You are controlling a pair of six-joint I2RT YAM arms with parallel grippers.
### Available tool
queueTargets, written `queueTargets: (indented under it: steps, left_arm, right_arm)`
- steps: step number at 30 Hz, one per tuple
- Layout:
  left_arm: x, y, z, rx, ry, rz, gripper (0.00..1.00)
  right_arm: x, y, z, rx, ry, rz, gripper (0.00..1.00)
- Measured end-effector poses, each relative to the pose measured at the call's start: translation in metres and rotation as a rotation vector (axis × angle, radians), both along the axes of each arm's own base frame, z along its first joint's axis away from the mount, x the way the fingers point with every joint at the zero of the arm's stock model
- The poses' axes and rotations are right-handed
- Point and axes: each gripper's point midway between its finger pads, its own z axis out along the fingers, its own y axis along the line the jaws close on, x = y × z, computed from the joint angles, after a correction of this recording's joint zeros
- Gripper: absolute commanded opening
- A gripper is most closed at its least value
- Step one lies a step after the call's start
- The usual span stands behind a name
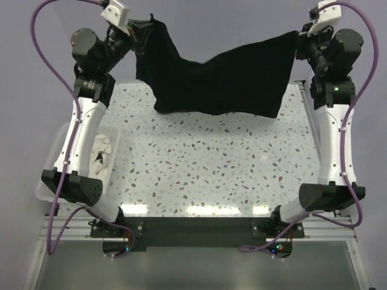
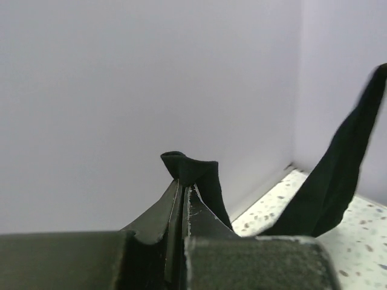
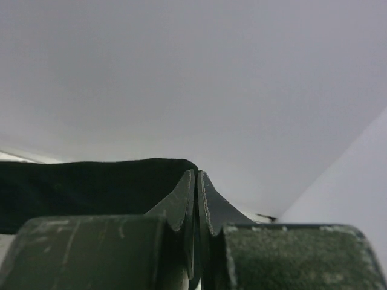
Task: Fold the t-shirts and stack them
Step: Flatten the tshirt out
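We see black t-shirt [image 1: 217, 78] hanging spread between both arms, above far part of table [image 1: 199, 169]. Middle sags; whether lower hem touches tabletop, we cannot tell. Left gripper [image 2: 183, 184]: jaws closed on one upper corner, small bunch of fabric sticks out past tips. Right gripper [image 3: 196, 176]: jaws pinched on other upper corner. White t-shirt [image 1: 103, 151] lies crumpled in basket [image 1: 49, 163] at left table edge.

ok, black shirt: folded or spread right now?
Spread, not folded. The black shirt hangs stretched between the left hand and right hand, each pinching its top edge.
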Motion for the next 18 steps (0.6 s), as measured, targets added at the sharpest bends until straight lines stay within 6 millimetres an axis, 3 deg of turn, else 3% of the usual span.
queueTargets:
  steps: [2, 5, 8, 14, 16, 18]
  left_arm:
    - [-0.012, -0.028, 0.003, -0.004, -0.01, -0.079, 0.0]
    - [-0.022, -0.034, 0.017, -0.019, -0.049, -0.088, 0.0]
    - [-0.03, -0.012, 0.048, -0.056, -0.138, 0.017, 0.0]
    - [-0.06, 0.06, 0.146, -0.174, -0.39, 0.319, 0.0]
    - [-0.071, 0.073, 0.172, -0.191, -0.466, 0.346, 0.0]
    - [-0.076, 0.072, 0.183, -0.194, -0.509, 0.333, 0.0]
  right_arm:
    - [-0.003, 0.017, 0.002, 0.022, -0.002, 0.057, 0.0]
    - [-0.01, 0.03, 0.019, 0.047, -0.032, 0.094, 0.0]
    - [-0.024, 0.023, 0.052, 0.054, -0.122, 0.06, 0.0]
    - [-0.062, 0.001, 0.145, 0.066, -0.374, -0.052, 0.0]
    - [-0.066, 0.001, 0.166, 0.082, -0.439, -0.049, 0.0]
    - [-0.063, 0.003, 0.173, 0.099, -0.46, -0.035, 0.0]
